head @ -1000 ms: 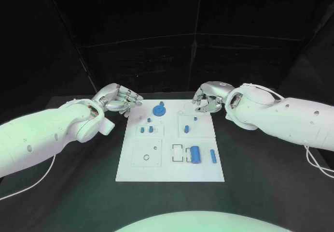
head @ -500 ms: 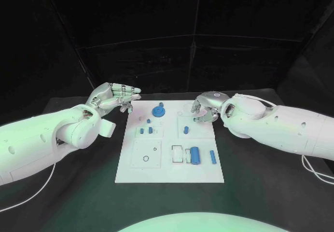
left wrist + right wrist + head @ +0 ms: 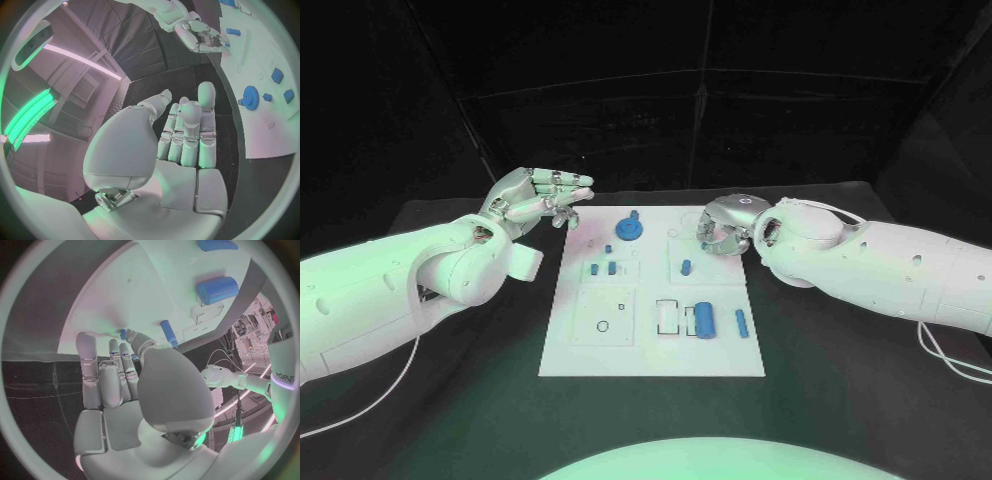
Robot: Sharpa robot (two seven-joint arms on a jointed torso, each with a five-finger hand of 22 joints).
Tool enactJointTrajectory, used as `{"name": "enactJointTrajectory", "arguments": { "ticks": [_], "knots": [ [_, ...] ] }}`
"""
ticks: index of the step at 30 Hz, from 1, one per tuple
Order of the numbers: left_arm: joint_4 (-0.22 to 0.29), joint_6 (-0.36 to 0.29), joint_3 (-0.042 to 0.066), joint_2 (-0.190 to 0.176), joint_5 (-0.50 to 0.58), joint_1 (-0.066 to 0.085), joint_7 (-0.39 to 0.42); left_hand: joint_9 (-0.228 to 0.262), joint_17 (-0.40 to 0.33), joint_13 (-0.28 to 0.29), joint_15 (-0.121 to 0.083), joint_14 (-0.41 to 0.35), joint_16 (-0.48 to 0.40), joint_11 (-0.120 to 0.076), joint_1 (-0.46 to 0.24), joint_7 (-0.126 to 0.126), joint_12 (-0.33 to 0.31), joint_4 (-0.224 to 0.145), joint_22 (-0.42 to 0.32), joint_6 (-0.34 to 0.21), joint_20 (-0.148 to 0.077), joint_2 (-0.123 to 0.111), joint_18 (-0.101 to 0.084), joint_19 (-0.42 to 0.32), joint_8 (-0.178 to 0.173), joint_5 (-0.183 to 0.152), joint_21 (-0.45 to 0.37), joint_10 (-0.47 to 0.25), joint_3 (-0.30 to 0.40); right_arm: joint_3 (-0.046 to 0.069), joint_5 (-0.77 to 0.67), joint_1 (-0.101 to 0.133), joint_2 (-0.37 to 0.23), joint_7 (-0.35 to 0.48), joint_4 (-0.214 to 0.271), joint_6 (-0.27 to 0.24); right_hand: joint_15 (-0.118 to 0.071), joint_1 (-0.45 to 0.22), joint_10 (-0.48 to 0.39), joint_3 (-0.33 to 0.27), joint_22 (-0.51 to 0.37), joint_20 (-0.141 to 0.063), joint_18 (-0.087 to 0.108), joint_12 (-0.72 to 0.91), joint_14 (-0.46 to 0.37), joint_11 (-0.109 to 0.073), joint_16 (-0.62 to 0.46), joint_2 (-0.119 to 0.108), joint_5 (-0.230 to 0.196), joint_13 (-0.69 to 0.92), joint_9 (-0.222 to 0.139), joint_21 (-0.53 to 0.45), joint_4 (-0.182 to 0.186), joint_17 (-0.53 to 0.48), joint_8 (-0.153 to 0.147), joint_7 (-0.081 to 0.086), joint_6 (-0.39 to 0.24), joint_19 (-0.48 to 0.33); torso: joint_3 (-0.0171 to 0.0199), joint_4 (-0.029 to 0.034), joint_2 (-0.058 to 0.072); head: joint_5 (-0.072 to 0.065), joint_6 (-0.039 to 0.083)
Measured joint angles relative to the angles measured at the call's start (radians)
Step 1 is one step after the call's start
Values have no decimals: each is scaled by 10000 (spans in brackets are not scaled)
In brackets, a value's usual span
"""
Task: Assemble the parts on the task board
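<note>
Parts lie lengthwise along board.

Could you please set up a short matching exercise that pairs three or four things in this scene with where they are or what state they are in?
Things:
1. left hand
2. right hand
3. blue gear
4. blue cylinder

Places or states:
A. lies in the board's near right part
B. stands near the far edge of the task board
C. raised off the board's far left corner, holding nothing
D. over the board's far right part, fingers pointing down

Pairs: 1-C, 2-D, 3-B, 4-A
</note>
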Motion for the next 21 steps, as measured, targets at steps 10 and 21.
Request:
{"name": "enactJointTrajectory", "arguments": {
  "ticks": [10, 21],
  "knots": [
    [-24, 6, -2, 2, 86, -8, 23, -7, -31, 8, -36, -36, -40, 35, 0, 35, 0, 0, -22, -36, 26, 0, -1, -26, 0, 0, -37, -36, 0, -1, 44, -30, 50, 100, -55, 142, -39, 86, 571, 658, 381, -89, 2, -182, 39, -104, 109, 93, -95, -314, 27, 304, -269, 70, 0, -84, 410, 89, 4, -12, -6, 35, -56],
    [-64, 19, -2, 15, 115, -17, 23, -17, -55, 13, -36, -36, -39, 35, 0, 35, 0, -28, -39, -36, 26, 0, -1, -26, 0, 0, -37, -36, -27, 3, 82, -33, 127, 145, -123, 245, -39, 49, 619, 711, 449, -126, 3, -183, 38, -126, 164, 129, -94, -361, 26, 380, -303, 69, 1, -92, 472, 125, 3, -12, -6, 43, -118]
  ]
}}
